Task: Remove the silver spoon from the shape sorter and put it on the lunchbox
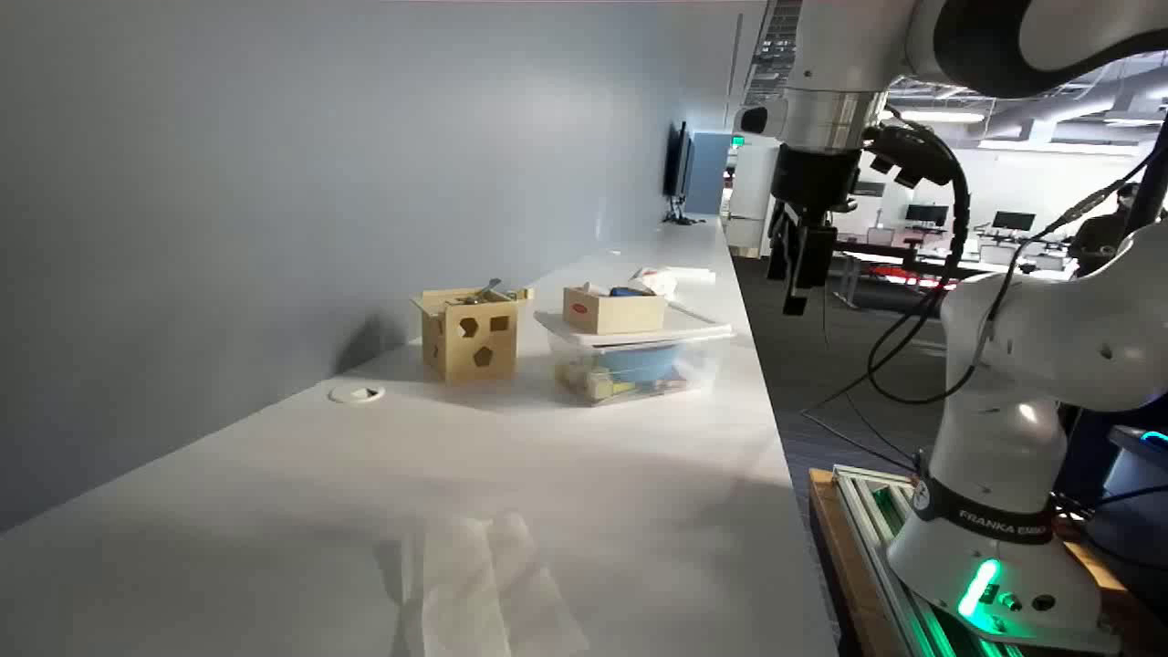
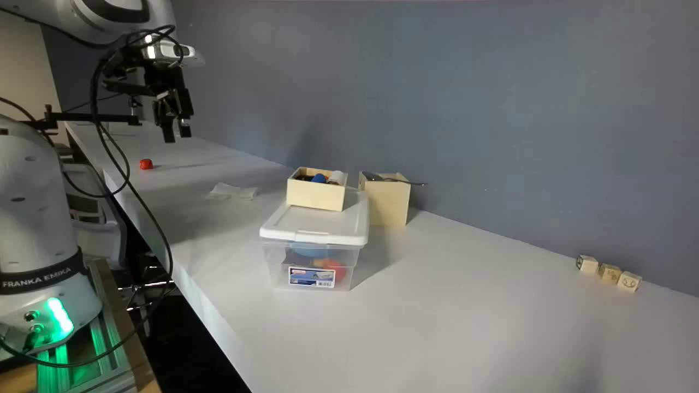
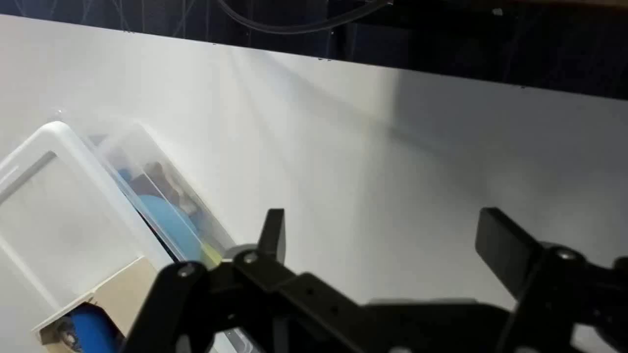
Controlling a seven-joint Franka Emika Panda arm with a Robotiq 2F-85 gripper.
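Note:
The shape sorter, a light-tan wooden cube with dark shaped holes, stands near the wall in both exterior views (image 1: 470, 342) (image 2: 386, 202). The silver spoon (image 2: 404, 180) lies across its open top, one end sticking out past the rim. It also shows at the cube's top (image 1: 490, 286), partly hidden. The lunchbox, a translucent plastic box with a white lid, stands beside the cube (image 1: 630, 365) (image 2: 314, 265) and at the left of the wrist view (image 3: 147, 171). My gripper (image 1: 787, 287) (image 2: 177, 134) (image 3: 385, 220) is open and empty, high up and apart from both.
A small wooden box (image 1: 613, 313) (image 2: 315, 195) holding blue and white items sits on the lunchbox lid. A white cloth or paper (image 1: 493, 584) (image 2: 232, 191), a red object (image 2: 146, 164) and three small wooden blocks (image 2: 610, 273) lie on the table. A wall runs behind.

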